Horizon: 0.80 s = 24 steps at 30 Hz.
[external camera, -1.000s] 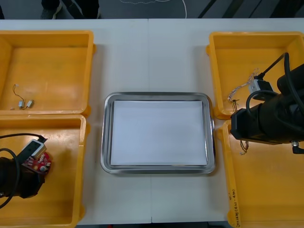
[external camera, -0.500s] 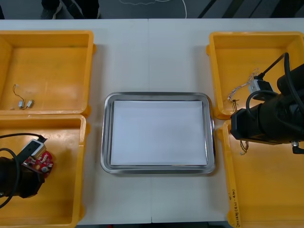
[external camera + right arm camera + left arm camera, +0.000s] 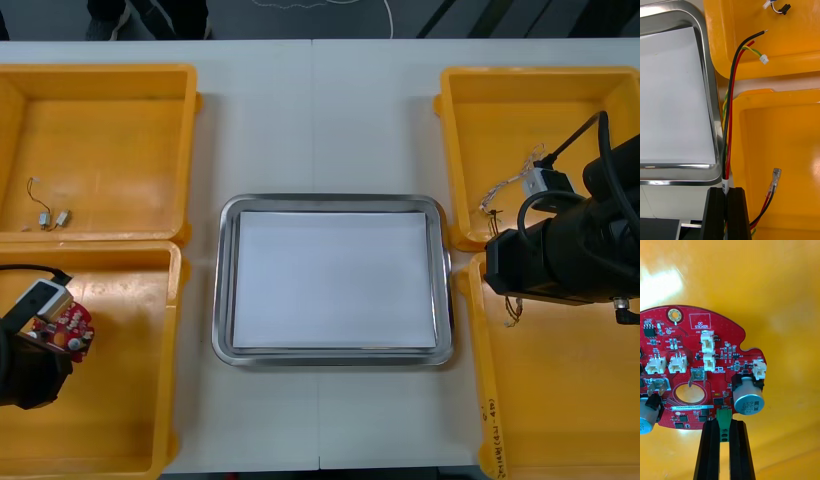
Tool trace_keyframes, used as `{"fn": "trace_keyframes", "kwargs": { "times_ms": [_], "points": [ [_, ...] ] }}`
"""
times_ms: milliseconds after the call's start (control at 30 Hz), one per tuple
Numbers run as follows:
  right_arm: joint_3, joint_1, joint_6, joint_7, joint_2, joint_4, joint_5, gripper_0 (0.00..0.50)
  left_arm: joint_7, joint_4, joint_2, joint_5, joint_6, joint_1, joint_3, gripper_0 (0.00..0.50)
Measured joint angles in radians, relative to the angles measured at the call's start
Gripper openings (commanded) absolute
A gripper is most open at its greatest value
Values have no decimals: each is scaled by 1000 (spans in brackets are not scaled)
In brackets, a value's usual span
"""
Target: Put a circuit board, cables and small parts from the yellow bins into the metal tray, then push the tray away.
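A round red circuit board [image 3: 66,328] [image 3: 696,363] hangs over the near left yellow bin [image 3: 120,420]. My left gripper [image 3: 47,341] [image 3: 724,425] is shut on the green connector at its edge. My right gripper [image 3: 494,266] [image 3: 728,195] is shut on a bundle of black, red and yellow cables [image 3: 730,112]. It hovers above the gap between the metal tray [image 3: 226,290] [image 3: 709,93] and the right bins. The cable ends dangle below it [image 3: 513,308]. The tray is white inside with nothing on it.
The far left bin [image 3: 110,80] holds small metal parts [image 3: 52,218] on thin wires. A pale twisted cable [image 3: 505,187] lies in the far right bin [image 3: 470,90] [image 3: 790,41]. Bare orange floor shows in the near right bin [image 3: 560,400] [image 3: 782,150].
My left gripper has moved left and slightly away with the circuit board in it. The right arm and its cables have not moved.
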<state>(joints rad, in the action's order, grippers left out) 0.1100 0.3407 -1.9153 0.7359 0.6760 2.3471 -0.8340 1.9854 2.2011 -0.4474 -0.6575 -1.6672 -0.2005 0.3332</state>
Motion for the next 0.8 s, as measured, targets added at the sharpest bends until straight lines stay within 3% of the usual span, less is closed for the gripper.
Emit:
{"fn": "trace_keyframes", "kwargs": {
  "times_ms": [200,533,633,800],
  "points": [
    [0,0,0,0,0,0,-2,0,0,61,0,-80,-31,0,85,0],
    [0,0,0,0,0,0,-3,0,-21,205,-34,-135,-166,2,129,0],
    [0,0,0,0,0,0,-3,0,-111,233,-56,-136,-229,20,129,0],
    [0,0,0,0,0,0,-3,0,-401,268,-89,-138,-244,80,129,0]
  ]
}}
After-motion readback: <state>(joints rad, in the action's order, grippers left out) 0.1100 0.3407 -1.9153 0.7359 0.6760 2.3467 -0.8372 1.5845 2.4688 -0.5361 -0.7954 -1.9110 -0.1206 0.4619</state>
